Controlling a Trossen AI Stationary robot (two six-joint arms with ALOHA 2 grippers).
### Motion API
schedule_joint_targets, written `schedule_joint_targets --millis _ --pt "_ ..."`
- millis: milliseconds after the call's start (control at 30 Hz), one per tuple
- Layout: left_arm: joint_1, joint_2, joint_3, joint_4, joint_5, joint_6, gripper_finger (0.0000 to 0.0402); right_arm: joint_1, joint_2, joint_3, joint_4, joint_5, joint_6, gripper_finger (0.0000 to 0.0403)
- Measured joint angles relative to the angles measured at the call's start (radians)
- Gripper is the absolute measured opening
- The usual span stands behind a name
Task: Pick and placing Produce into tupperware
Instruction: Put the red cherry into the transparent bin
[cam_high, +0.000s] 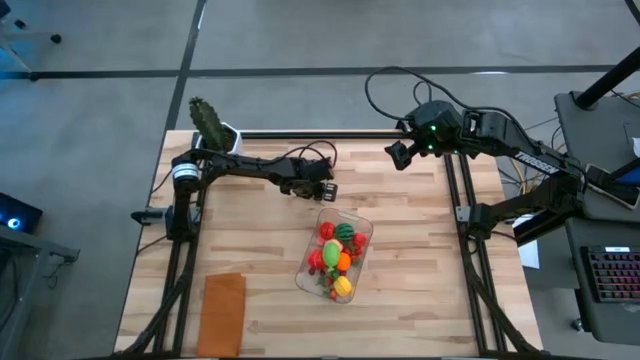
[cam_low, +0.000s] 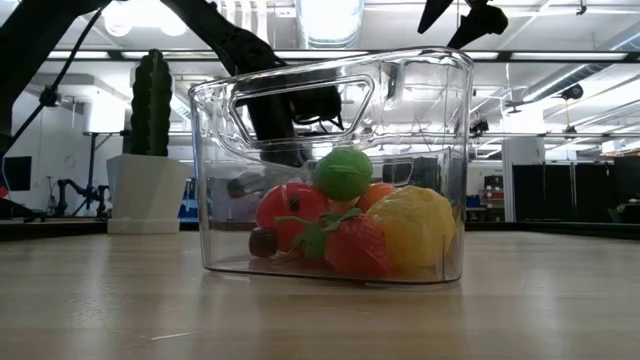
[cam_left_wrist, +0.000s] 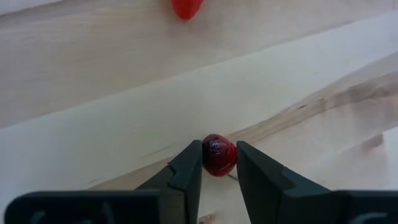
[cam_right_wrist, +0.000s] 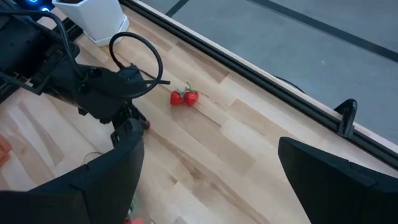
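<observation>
Near the tabletop's far edge, left gripper (cam_left_wrist: 219, 163) is clamped on a small dark-red fruit (cam_left_wrist: 218, 155) at table level. Tupperware (cam_high: 361, 232) sits mid-table with produce (cam_high: 335, 258) inside. Right gripper (cam_high: 400, 153) hovers at far-right corner, fingers apart.

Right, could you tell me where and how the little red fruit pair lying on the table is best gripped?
Grip the red fruit pair across both round bodies, coming straight down from above. It lies low and flat on the table, and its green top looks too thin. The left gripper, nearest, holds a dark red berry.
</observation>
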Motion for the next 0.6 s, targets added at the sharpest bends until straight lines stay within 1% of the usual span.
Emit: schedule_joint_targets --millis 167,300,400,467,533,600 --pt "-0.001 -0.036 0.018 -0.004 -0.004 0.025 0.0079 0.000 0.000 0.000 -0.002 0.000 0.000 0.0364" --pt "-0.005 -0.124 0.018 -0.007 -0.069 0.040 0.0079 0.000 0.000 0.000 -0.016 0.000 -0.004 0.0364" --pt "-0.027 -0.219 0.016 0.012 -0.104 0.120 0.0079 0.000 0.000 0.000 -0.016 0.000 -0.022 0.0364" --pt "-0.059 -0.288 0.016 0.049 -0.083 0.192 0.0079 0.000 0.000 0.000 -0.016 -0.001 -0.028 0.0364" --pt "-0.100 -0.343 0.014 0.095 -0.013 0.231 0.0079 0.000 0.000 0.000 -0.015 -0.002 -0.041 0.0364" --pt "-0.146 -0.377 0.014 0.117 0.060 0.231 0.0079 0.000 0.000 0.000 -0.015 -0.005 -0.050 0.0364"
